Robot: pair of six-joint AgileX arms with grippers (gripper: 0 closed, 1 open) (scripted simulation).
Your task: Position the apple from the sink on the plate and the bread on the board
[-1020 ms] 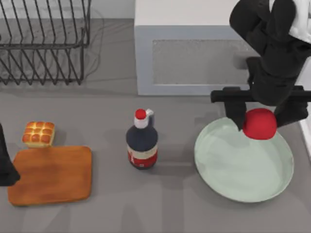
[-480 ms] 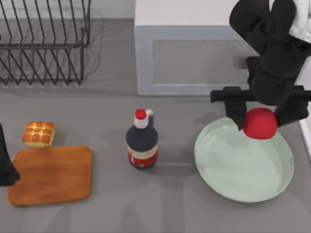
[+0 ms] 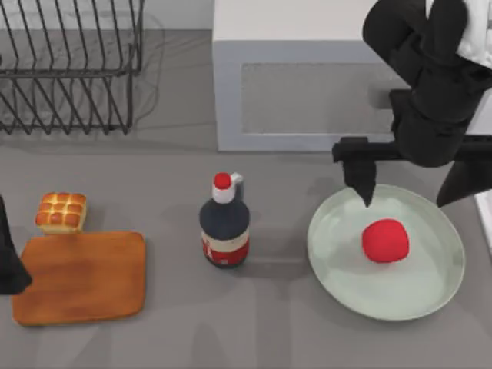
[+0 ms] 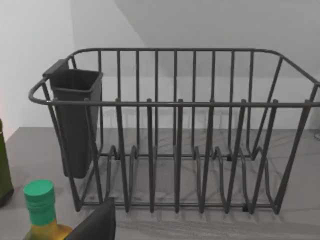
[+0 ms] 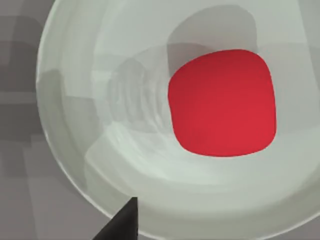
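Right gripper (image 3: 406,184) is hanging wide open above the plate (image 3: 330,257), and I am seeing the apple (image 3: 385,241) sitting on it. Apple could roll off if I am bumping the plate while leaving.

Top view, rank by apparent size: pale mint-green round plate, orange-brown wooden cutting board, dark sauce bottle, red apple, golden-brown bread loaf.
1. Pale mint-green round plate
2. Orange-brown wooden cutting board
3. Dark sauce bottle
4. Red apple and golden-brown bread loaf: too alike to rank.
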